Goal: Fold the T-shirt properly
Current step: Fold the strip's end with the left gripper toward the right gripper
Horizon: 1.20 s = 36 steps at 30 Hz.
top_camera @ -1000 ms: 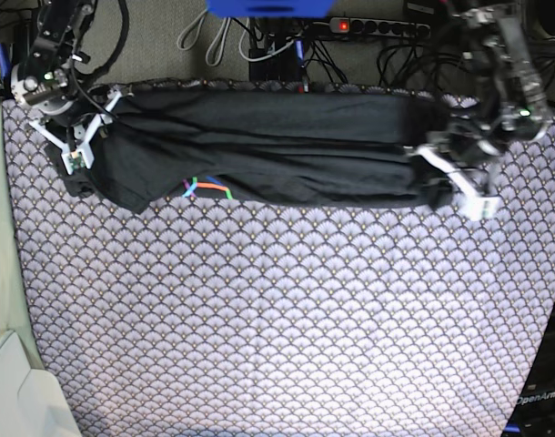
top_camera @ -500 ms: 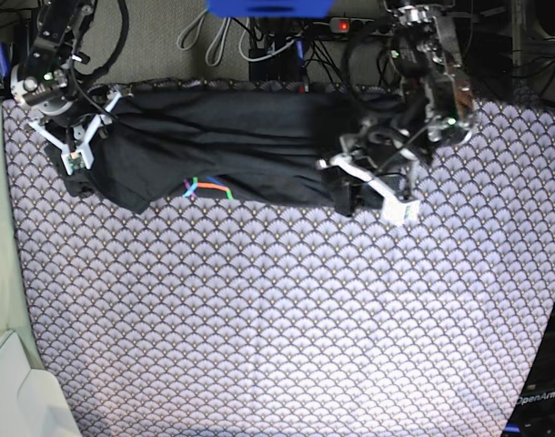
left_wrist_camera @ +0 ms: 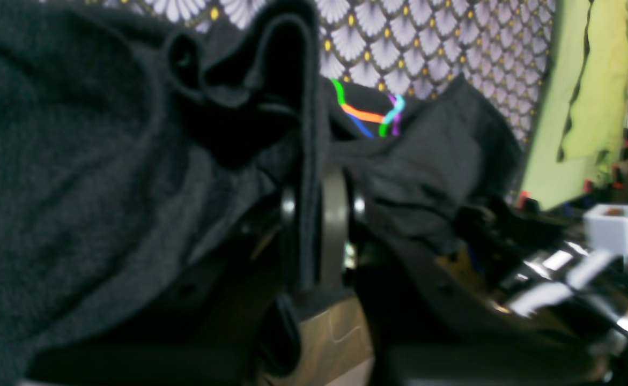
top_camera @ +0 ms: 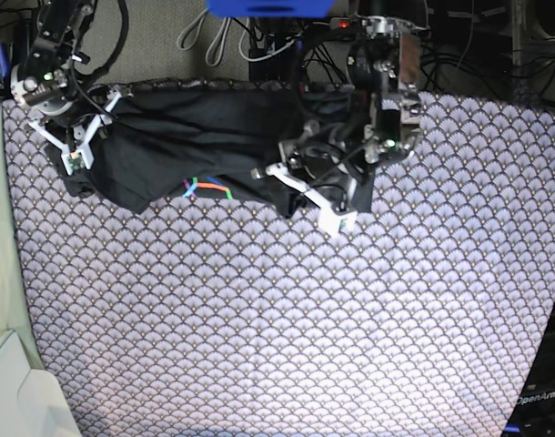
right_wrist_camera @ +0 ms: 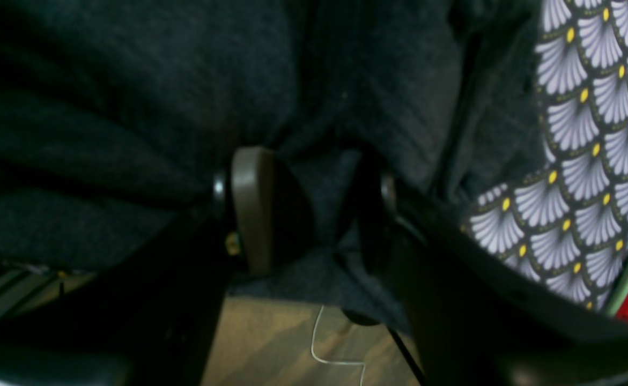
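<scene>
Dark charcoal T-shirt [top_camera: 196, 146], bunched into a band along the far edge of the scallop-patterned cloth [top_camera: 287, 328], rainbow-line print [top_camera: 205, 189] showing at its near edge. Left gripper [top_camera: 305, 196], on the right of the base view, pinching a lifted fold of the T-shirt's end, fingers [left_wrist_camera: 335, 225] pressed together on a thin edge of fabric. Right gripper [top_camera: 75, 150], at the band's opposite end, fingers [right_wrist_camera: 252, 209] parted with grey fabric bunched between them; actual hold on the fabric: cannot tell. Power strip [top_camera: 378, 25] and cables beyond the cloth.
</scene>
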{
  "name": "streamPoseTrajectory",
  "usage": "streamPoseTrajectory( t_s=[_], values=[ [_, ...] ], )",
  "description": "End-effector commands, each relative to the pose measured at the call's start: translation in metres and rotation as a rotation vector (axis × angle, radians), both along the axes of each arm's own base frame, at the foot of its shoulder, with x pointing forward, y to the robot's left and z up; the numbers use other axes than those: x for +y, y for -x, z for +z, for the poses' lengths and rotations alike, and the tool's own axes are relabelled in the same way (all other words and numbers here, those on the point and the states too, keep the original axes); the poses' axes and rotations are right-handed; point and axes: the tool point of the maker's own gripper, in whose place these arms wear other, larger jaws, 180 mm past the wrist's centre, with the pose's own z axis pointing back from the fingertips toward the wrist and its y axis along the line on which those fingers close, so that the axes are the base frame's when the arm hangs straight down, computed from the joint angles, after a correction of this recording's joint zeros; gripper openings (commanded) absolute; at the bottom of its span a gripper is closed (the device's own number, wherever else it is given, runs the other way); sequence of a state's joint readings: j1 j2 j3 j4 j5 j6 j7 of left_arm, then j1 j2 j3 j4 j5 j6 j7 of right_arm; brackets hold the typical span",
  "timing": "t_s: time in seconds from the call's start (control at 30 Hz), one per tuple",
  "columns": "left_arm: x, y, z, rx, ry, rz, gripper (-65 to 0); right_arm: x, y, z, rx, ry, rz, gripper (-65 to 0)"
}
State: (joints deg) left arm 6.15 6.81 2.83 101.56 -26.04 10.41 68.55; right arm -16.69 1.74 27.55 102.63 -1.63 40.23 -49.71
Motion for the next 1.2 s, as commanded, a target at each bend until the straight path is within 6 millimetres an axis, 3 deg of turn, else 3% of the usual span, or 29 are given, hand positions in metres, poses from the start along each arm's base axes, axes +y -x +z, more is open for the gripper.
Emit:
streamPoseTrajectory(
  t_s=[0.0,0.3,0.47,0.77,0.87,1.07,1.17],
  values=[
    [-0.013,-0.002,0.011,0.007,0.059,0.002,-64.6,-0.002,-0.009,0.010,-0.043,0.009,0.003,-39.2],
    [-0.037,-0.003,0.022,-0.025,0.066,-0.061,-64.6,-0.002,-0.009,0.010,-0.043,0.009,0.003,-39.2],
    [-0.048,0.004,0.018,-0.010,0.063,-0.101,-64.6,-0.002,-0.009,0.010,-0.043,0.009,0.003,-39.2],
    [-0.051,0.002,0.018,-0.012,0.059,-0.113,-63.5,-0.002,-0.009,0.010,-0.043,0.009,0.003,-39.2],
    [-0.051,0.003,0.014,0.005,0.056,-0.121,-55.6,-0.002,-0.009,0.010,-0.043,0.009,0.003,-39.2],
    [-0.054,0.002,0.017,0.009,0.063,-0.141,-24.5,-0.002,-0.009,0.010,-0.043,0.009,0.003,-39.2],
    [-0.059,0.005,0.023,0.015,0.101,-0.153,-17.2,-0.004,-0.009,0.011,-0.044,0.013,0.005,-39.2]
  ],
)
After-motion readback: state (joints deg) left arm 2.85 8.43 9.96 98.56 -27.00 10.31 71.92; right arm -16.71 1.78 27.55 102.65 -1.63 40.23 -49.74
